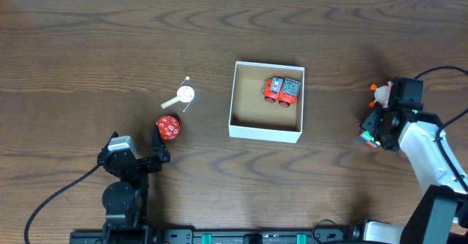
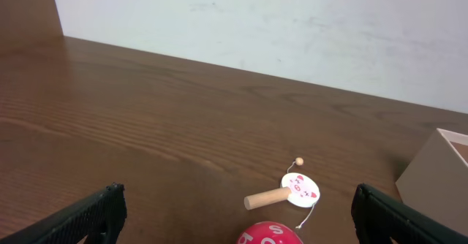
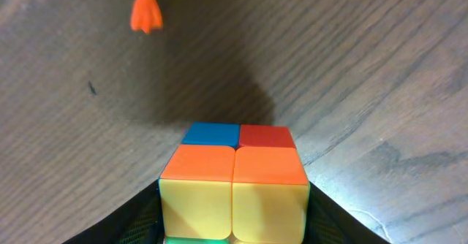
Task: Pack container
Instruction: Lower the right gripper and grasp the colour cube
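Sitting mid-table, the container [image 1: 265,132] holds a red car [image 1: 282,90], well apart from both arms. The right gripper [image 1: 374,126] clamps a cube [image 3: 234,182], its fingers mostly hidden; the left gripper [image 2: 238,200] is spread wide and empty, a red ball [image 2: 268,235] cut off by the frame edge.

Matt wood-grain table [image 1: 88,47], cardboard container [image 1: 265,133], smooth plastic cube [image 3: 234,182], wooden toy handle [image 2: 267,198]

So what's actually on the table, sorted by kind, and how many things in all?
Cardboard box: 1
Red toy vehicle: 1
Red numbered ball: 1
Little drum on a stick: 1
Colour cube: 1
White-and-orange figure: 1
Total: 6
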Motion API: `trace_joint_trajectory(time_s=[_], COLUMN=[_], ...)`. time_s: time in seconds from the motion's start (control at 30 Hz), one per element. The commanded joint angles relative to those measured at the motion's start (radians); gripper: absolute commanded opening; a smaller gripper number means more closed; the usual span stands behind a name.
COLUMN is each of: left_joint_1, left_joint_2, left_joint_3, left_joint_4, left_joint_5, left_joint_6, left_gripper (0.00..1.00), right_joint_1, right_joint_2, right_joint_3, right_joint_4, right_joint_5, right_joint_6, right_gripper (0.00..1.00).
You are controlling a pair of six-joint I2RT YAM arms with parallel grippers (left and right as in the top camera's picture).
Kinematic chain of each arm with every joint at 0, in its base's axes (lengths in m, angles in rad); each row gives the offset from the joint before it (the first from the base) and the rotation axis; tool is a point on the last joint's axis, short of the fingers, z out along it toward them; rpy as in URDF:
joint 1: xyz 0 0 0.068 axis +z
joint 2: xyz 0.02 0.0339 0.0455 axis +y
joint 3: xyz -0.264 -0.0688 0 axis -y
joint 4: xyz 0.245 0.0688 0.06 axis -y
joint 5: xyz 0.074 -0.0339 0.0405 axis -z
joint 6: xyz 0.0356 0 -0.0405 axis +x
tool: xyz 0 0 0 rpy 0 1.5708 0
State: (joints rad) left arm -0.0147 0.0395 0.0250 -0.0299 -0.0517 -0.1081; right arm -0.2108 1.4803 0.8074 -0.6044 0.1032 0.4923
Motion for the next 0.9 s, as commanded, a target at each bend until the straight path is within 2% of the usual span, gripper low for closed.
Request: trace_joint_trajectory(time_s=[0.0, 0.13, 0.2, 0.23, 0.3, 0.5, 0.87], left_joint_1=[0.005, 0.005, 0.005, 0.005, 0.005, 0.005, 0.005], left_joint_2=[0.004, 0.004, 0.004, 0.004, 0.004, 0.004, 0.004], left_joint_3=[-0.021, -0.021, -0.021, -0.021, -0.021, -0.021, -0.021], left_joint_4=[-0.037, -0.037, -0.037, -0.037, -0.037, -0.037, -0.037], left_joint_5=[-0.011, -0.011, -0.011, -0.011, -0.011, -0.011, -0.011], left_joint_6=[-0.002, -0.002, -0.002, -0.002, -0.002, -0.002, -0.002], left_gripper=[0.98, 0.98, 0.98, 0.98, 0.98, 0.98, 0.98], right_joint_1=[0.008, 0.008, 0.008, 0.008, 0.008, 0.008, 0.008], right_joint_2=[0.011, 0.011, 0.011, 0.011, 0.011, 0.011, 0.013], right_joint_3=[-0.035, -0.055, -0.055, -0.055, -0.056, -0.059, -0.082], right_joint_4=[0.028, 0.048, 0.048, 0.048, 0.048, 0.048, 0.078], right_joint_5=[0.001, 0.001, 0.001, 0.001, 0.001, 0.001, 0.005], right_joint_6=[-0.007, -0.008, -0.008, -0.008, -0.008, -0.007, -0.007], right_gripper=[0.58, 0.68, 0.79, 0.81, 0.8, 0.64, 0.7])
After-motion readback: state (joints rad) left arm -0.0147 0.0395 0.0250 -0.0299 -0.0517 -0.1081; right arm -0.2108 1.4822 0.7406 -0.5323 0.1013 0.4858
